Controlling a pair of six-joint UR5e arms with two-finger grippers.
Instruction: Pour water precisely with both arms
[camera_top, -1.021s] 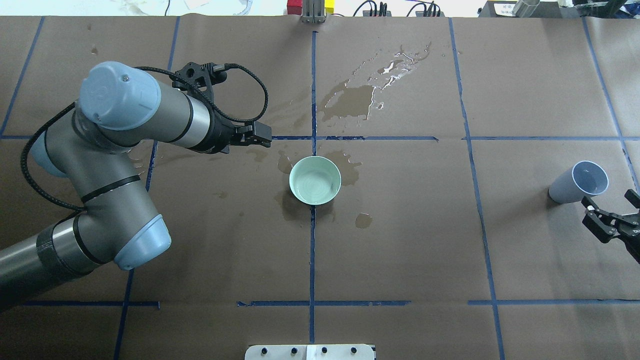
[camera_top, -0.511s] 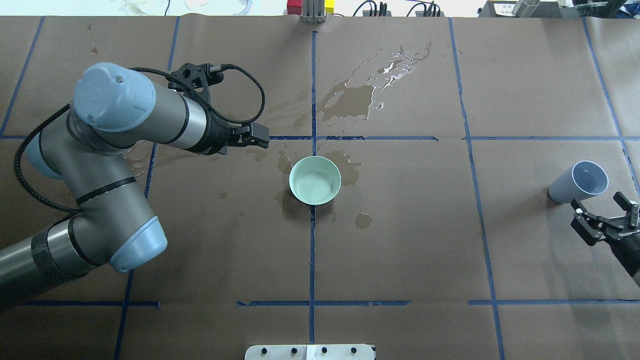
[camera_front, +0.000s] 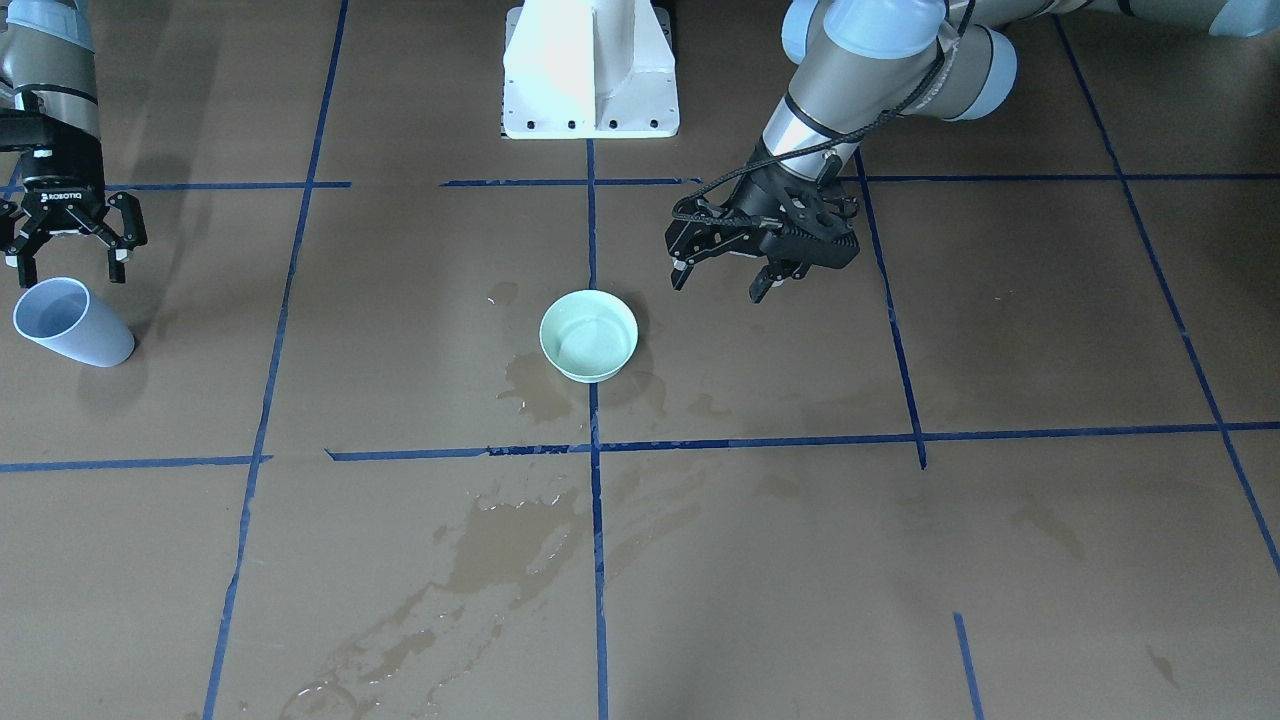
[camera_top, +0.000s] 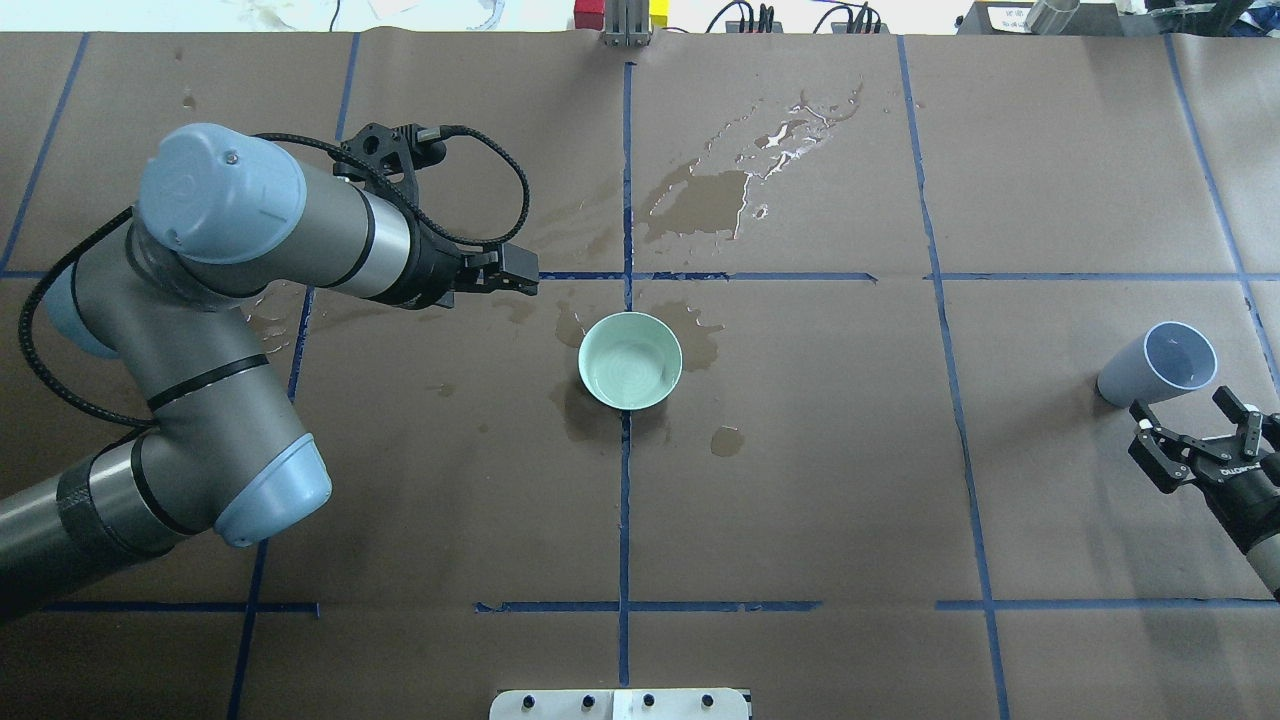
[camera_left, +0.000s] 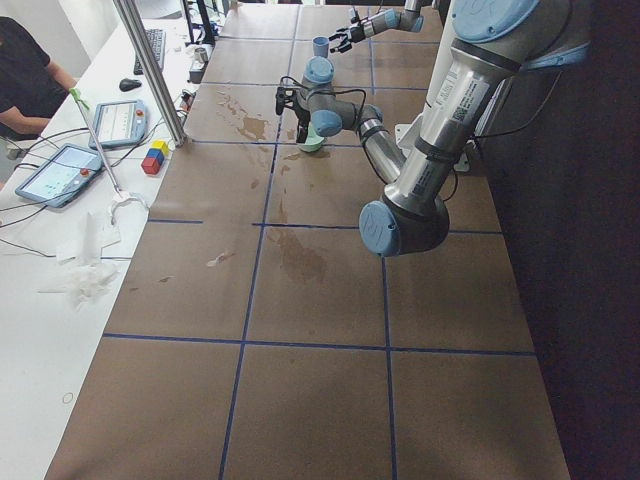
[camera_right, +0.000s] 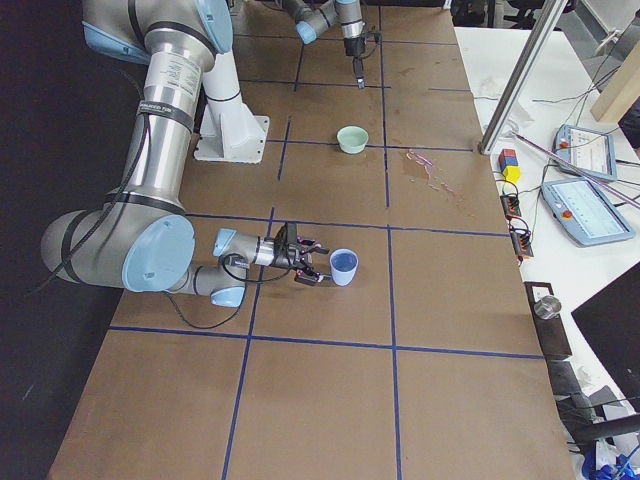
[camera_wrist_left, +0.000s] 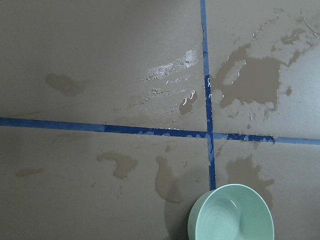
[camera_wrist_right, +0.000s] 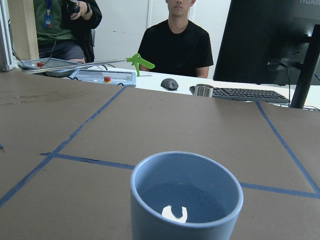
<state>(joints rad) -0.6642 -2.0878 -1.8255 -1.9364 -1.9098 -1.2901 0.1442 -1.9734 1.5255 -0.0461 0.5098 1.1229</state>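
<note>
The right gripper (camera_top: 1180, 410), fingers spread and empty, hangs just beside the cup (camera_top: 1155, 368) at far right; water (camera_wrist_right: 182, 202) seems to sit low inside. It should straddle the cup mid-wall, clench gently, lift upright. The left gripper (camera_front: 718, 288), fingers spread, hovers near the bowl (camera_front: 589, 335).

- The bowl (camera_top: 630, 360) sits at the middle of the table (camera_top: 900, 520).
- The left gripper (camera_front: 719, 289) hangs to the bowl's left, apart from it.
- The cup (camera_top: 1157, 364) stands far right (water (camera_wrist_right: 182, 202) in it), with the right gripper (camera_top: 1182, 415) just beside it on the robot's side.
</note>
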